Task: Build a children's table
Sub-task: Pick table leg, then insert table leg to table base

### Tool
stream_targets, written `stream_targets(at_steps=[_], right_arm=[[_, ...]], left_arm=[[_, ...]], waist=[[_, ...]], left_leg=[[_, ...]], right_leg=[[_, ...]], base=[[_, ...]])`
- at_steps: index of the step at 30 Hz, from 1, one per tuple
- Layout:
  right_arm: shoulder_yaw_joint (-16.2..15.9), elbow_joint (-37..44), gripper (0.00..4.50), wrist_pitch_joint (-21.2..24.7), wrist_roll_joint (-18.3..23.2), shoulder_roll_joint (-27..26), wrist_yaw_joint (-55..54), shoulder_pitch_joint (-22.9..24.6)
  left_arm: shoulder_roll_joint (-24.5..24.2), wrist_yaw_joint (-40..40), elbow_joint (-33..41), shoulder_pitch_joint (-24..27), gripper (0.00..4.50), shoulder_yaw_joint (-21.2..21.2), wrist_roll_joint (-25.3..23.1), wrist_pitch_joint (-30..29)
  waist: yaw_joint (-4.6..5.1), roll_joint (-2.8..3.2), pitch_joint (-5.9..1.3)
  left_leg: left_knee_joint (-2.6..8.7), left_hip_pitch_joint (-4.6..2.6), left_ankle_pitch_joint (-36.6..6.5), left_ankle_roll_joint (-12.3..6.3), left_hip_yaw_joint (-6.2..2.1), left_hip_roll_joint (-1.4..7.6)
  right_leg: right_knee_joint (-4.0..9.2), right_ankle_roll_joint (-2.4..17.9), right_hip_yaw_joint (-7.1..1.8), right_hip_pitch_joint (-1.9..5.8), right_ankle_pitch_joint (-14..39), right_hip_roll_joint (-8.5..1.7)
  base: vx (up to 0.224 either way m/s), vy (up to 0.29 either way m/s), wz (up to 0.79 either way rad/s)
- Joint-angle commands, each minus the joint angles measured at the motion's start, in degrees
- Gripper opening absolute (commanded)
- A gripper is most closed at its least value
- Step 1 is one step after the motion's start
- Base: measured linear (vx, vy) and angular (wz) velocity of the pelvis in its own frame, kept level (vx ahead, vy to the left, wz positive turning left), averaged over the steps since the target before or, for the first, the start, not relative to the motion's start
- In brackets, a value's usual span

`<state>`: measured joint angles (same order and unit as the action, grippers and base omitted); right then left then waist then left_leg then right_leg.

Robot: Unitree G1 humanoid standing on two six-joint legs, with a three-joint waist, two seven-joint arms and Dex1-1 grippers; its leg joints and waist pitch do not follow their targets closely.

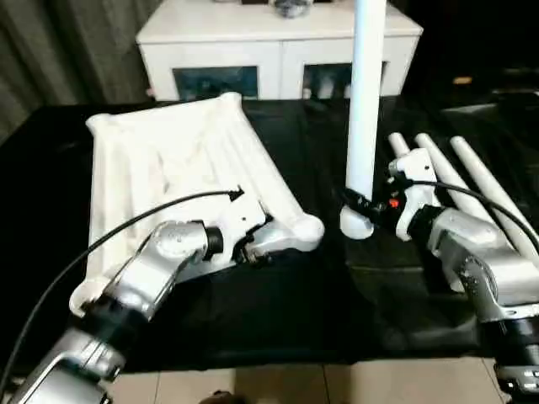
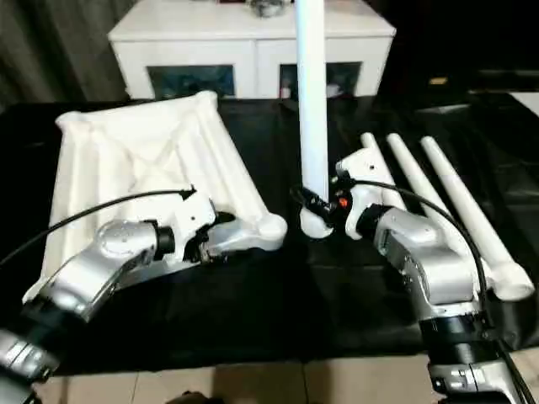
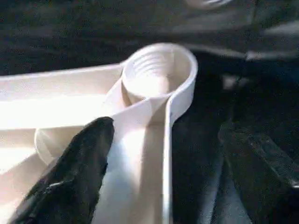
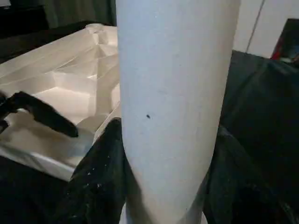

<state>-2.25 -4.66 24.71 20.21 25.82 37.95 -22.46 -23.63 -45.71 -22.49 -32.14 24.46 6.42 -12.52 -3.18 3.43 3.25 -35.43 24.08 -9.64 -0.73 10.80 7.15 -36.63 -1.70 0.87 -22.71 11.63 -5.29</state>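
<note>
The children's table top [image 1: 168, 160] lies upside down on the black cloth, ribbed underside up. My left gripper [image 1: 253, 249] is at its near right corner, open. One finger [image 3: 74, 177] rests inside the rim and the other [image 3: 261, 172] outside it on the cloth, just short of the threaded corner socket [image 3: 154, 74]. My right gripper [image 1: 370, 207] is shut on a white leg [image 1: 367, 93] held upright, its thick end hanging just right of that corner socket [image 1: 308, 229]. In the right wrist view the leg [image 4: 173, 93] stands between the two black fingers [image 4: 100, 177].
Three more white legs [image 1: 472, 181] lie side by side on the cloth at the right, behind my right forearm. A white cabinet [image 1: 278, 50] with glass doors stands beyond the table's far edge. The table's front edge runs along the bottom of the head views.
</note>
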Motion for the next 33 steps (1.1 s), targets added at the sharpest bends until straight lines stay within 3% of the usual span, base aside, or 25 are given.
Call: stream_targets(at_steps=[1,6,7,13,21,33], right_arm=[[-0.32,2.08,1.84,-0.57,0.02,0.37,1.13,0.01],[-0.4,2.15,1.84,-1.04,-0.02,0.45,2.05,0.31],[-0.29,2.15,1.84,-1.12,-0.02,0.4,2.27,0.36],[-0.02,1.78,1.84,-1.49,-0.18,0.32,2.77,0.28],[-0.28,1.1,1.84,-1.83,-0.27,0.19,3.97,-0.1],[-0.38,0.55,1.84,-2.22,-0.65,0.19,5.12,-0.74]], left_arm=[[-0.24,-0.2,-1.55,-1.01,3.43,-0.09,-1.22,-3.01],[-1.4,-0.25,-0.08,-0.9,3.11,-0.81,-1.44,-9.77],[-1.95,0.01,0.96,-0.69,2.88,-0.98,-1.88,-11.4],[-1.27,0.68,3.82,0.29,2.39,-3.77,-0.19,-13.32],[-1.66,-1.52,6.46,1.38,1.82,-4.17,0.15,-14.75],[-2.91,-4.11,5.32,1.73,0.84,-1.07,-3.03,-13.67]], waist=[[-0.12,0.05,-4.39],[-0.36,0.07,-4.31],[-0.35,0.05,-4.3],[-0.35,-0.02,-4.21],[-0.45,-0.03,-4.12],[-0.27,0.45,-4.15]], left_leg=[[4.99,-2.43,-18.19,1.92,-2.6,4.9],[4.91,-2.55,-17.96,0.96,-2.44,5.07],[4.91,-2.59,-18.16,0.95,-2.45,5.08],[5.08,-2.62,-19.56,1.58,-2.47,5.12],[5.21,-2.57,-20.04,1.56,-2.49,5.14],[5.52,-2.75,-21.87,2.85,-2.59,5.19]], right_leg=[[4.34,15.27,-1.37,1.71,4.52,-3.28],[4.37,16.32,-1.36,1.64,5.29,-3.4],[4.39,16.33,-1.37,1.63,5.74,-3.38],[4.62,15.81,-1.4,1.53,7.7,-3.44],[4.79,15.01,-1.45,1.38,9.16,-3.46],[4.78,14.73,-1.41,1.21,8.28,-3.28]], base=[[0.0,0.0,0.0],[0.0,0.0,0.0],[0.0,0.0,0.0],[0.0,0.0,0.0],[0.0,0.0,0.0],[0.0,0.0,0.0]])
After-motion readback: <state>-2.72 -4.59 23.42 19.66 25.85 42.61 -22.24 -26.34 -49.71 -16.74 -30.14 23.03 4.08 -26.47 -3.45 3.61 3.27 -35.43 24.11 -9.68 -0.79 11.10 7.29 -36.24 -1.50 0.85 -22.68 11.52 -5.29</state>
